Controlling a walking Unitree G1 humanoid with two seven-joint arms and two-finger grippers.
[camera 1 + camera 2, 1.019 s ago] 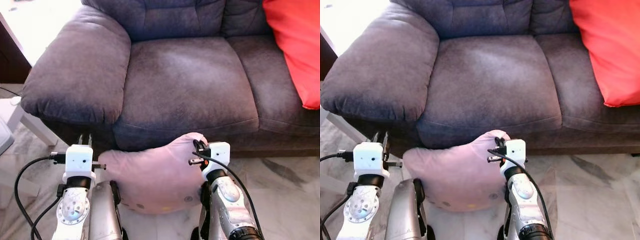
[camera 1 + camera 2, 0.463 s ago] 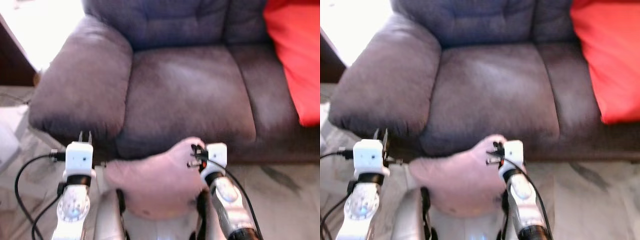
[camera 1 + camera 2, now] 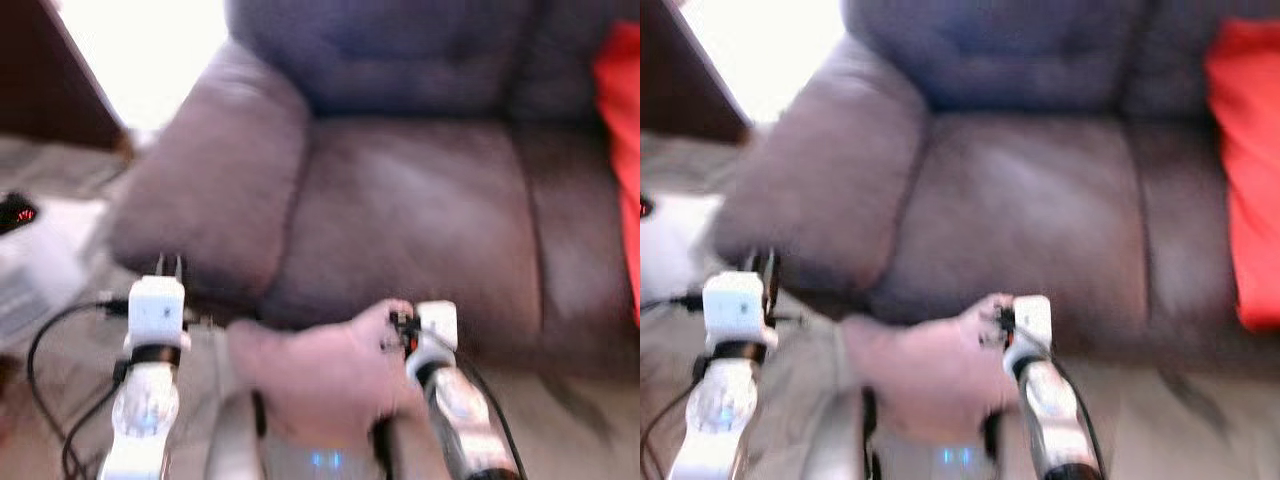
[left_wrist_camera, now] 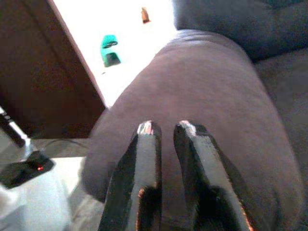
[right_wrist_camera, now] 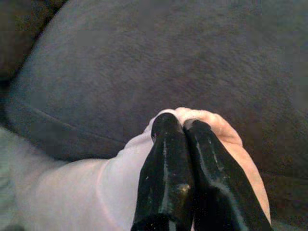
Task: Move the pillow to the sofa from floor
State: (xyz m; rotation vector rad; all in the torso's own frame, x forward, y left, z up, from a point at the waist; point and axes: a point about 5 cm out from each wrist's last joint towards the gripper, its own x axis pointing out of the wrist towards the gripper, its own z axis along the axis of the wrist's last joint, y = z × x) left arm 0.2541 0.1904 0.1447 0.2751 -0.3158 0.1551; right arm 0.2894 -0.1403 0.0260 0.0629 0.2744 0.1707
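A pale pink pillow (image 3: 320, 375) hangs low between my two arms, just before the front edge of the dark grey sofa seat (image 3: 400, 220). My right gripper (image 5: 180, 126) is shut on the pillow's upper corner (image 5: 211, 122), pinching the fabric between its black fingers (image 5: 166, 163). My left gripper (image 4: 164, 129) is level with the sofa's left armrest (image 4: 207, 82), its fingers nearly together with nothing between them. It also appears as two short tips (image 3: 168, 265) above the white wrist box. The head views are blurred.
A red cushion (image 3: 1250, 180) leans on the sofa's right side. Dark wooden furniture (image 3: 60, 90) stands at the far left, with a black device showing a red light (image 3: 15, 212) on a white table beside it. Pale marble floor (image 3: 560, 420) lies before the sofa.
The whole picture has swung and blurred, so the camera moved: the sofa now sits further right in view. The pillow stays pinched in my right gripper.
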